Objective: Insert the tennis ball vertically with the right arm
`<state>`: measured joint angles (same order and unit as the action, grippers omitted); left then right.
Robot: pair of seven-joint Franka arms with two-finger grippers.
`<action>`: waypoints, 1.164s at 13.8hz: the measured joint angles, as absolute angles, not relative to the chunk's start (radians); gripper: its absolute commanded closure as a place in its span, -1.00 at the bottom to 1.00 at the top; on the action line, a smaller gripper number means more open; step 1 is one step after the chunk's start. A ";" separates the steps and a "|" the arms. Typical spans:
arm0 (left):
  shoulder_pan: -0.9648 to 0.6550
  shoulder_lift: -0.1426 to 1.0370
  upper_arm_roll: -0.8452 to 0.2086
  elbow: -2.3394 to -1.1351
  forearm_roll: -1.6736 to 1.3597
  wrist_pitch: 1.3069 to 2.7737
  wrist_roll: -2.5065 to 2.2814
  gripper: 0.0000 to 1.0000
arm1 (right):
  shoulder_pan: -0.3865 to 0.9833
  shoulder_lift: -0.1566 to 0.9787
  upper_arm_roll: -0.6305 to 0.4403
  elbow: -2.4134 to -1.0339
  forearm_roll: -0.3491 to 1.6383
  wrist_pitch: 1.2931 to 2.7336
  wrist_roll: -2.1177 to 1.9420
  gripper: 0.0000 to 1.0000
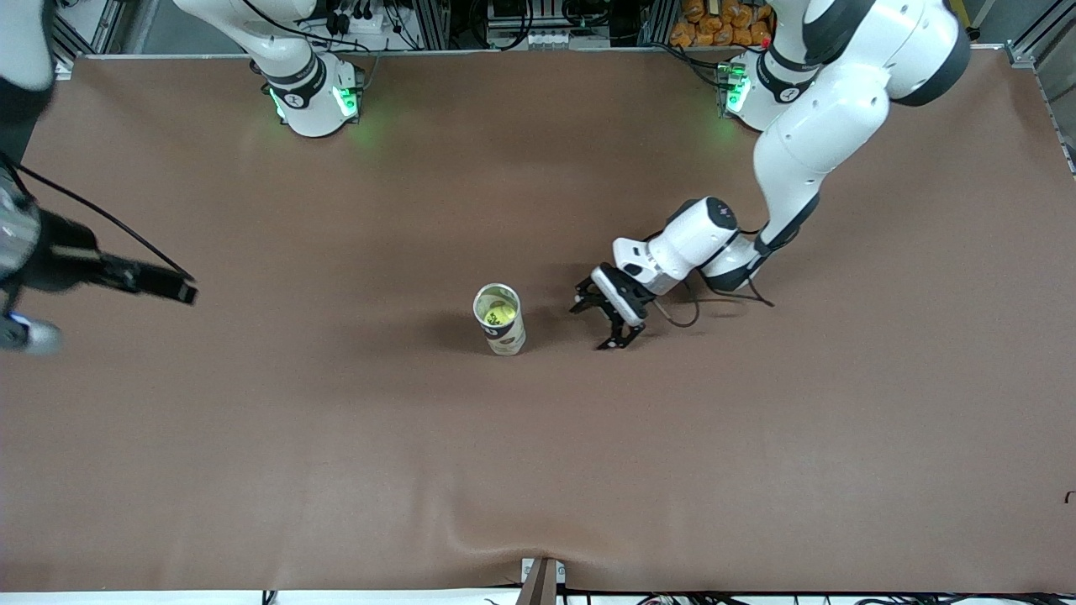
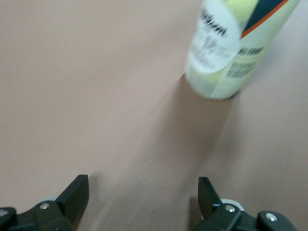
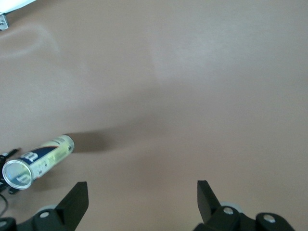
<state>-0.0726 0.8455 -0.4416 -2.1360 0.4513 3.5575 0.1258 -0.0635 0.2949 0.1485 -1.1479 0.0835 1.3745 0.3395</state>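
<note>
One clear cylindrical can upright, fuzzy yellow ball inside; left end effector beside, right end effector aloft, both wide.

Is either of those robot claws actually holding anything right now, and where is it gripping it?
Nothing is held. The left gripper stands open beside the upright tennis ball can; the right gripper is open too, high over the right arm's end of the table.
</note>
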 measured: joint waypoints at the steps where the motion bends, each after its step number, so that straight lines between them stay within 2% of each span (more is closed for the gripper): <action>1: -0.043 0.822 -0.441 -2.165 0.451 3.548 0.126 -1.00 | -0.063 0.234 0.139 -1.204 0.080 1.377 0.329 -1.00; 5: 0.054 0.739 -0.442 -2.190 0.451 3.407 0.105 -1.00 | -0.025 -0.028 0.027 -1.527 0.075 1.463 0.192 -1.00; 8: 0.106 0.713 -0.440 -2.167 0.451 3.328 0.055 -1.00 | -0.013 -0.097 -0.008 -1.658 0.074 1.532 0.152 -1.00; 10: 0.150 0.710 -0.439 -2.128 0.450 3.259 0.041 -1.00 | -0.005 -0.081 -0.009 -1.671 0.055 1.564 0.145 -1.00; 16: 0.195 0.709 -0.454 -1.957 0.447 3.048 -0.068 -1.00 | 0.002 -0.036 -0.031 -1.534 0.009 1.540 0.136 -1.00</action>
<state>0.1954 0.7092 -0.4544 -1.9566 0.4470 3.0482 -0.0676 0.0021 -0.0362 -0.0315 -1.5343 0.0087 1.5397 0.1359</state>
